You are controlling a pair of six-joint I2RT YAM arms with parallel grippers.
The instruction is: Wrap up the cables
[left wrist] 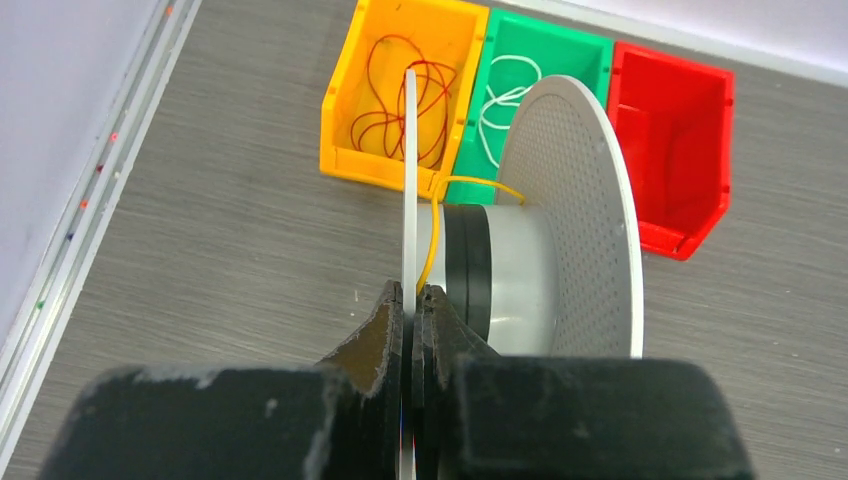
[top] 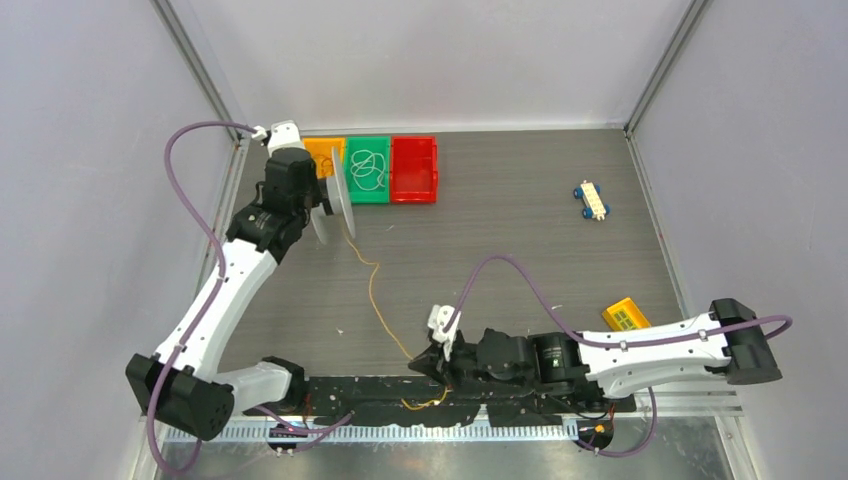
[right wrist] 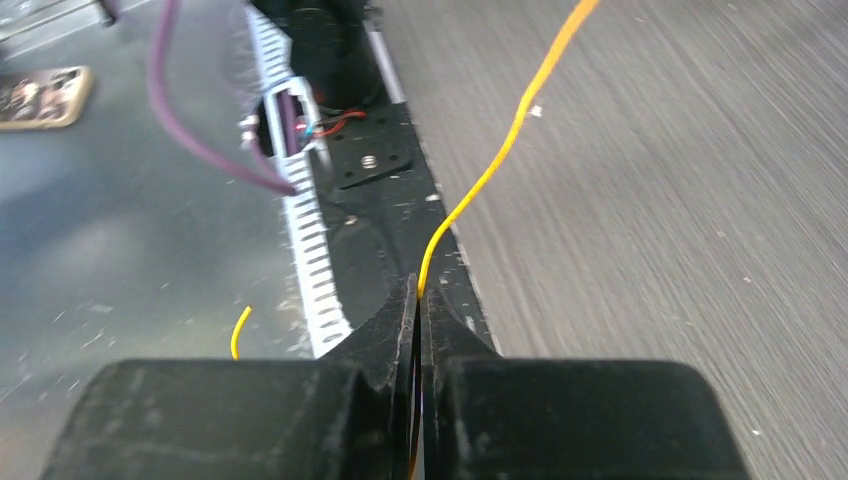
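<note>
While the left end effector (left wrist: 411, 298) clamps the rim of the spool (left wrist: 575, 200) at upper left, the right end effector (right wrist: 417, 292) pinches the yellow cable (right wrist: 497, 150) tight.

Your left arm (top: 222, 292) rises from its base at the near left corner and angles away from you, elbow bent, wrist up at the far left. Your left gripper (left wrist: 411, 296) is clamped on the rim of a thin white disc (left wrist: 409, 180), with the disc and the yellow wire between the fingers (left wrist: 375, 335).

Your right arm (top: 650, 350) lies low, stretched leftward along the near edge from its base on the right. Your right gripper (right wrist: 417, 292) sits near centre at that edge, jaws pinched on the yellow wire (right wrist: 500, 150), which leaves right at the fingertips. The two grippers are well apart.
</note>
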